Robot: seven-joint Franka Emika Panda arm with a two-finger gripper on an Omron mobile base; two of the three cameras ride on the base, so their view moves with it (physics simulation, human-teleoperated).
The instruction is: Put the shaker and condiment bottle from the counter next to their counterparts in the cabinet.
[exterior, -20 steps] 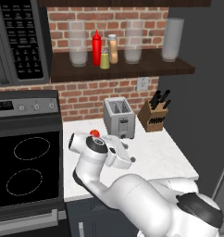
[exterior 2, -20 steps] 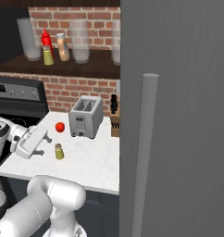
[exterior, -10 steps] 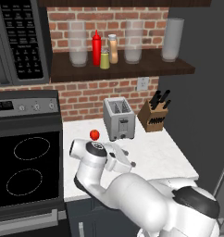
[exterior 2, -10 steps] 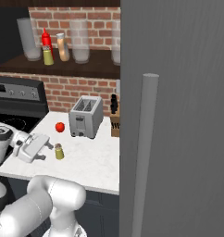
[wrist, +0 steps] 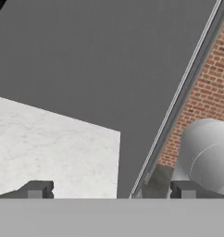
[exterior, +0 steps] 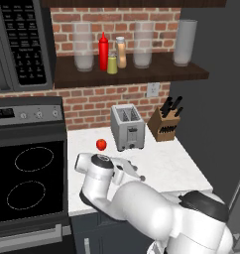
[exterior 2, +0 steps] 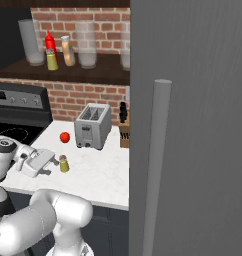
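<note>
Hand [exterior 2: 49, 161] low over the surface [exterior 2: 103, 175], jaws spread wide and empty, lying roughly level and pointing right at the shaker [exterior 2: 64, 163], which stands upright just right of the fingertips; condiment bottle [exterior 2: 68, 50] already in the cabinet [exterior 2: 88, 70].

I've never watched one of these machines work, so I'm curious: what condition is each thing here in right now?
gripper: open, holding nothing, beside the shaker
shaker: upright on the counter, not gripped
condiment bottle: upright on the cabinet shelf
red squeeze bottle: upright on the shelf
toaster: slots empty
</note>
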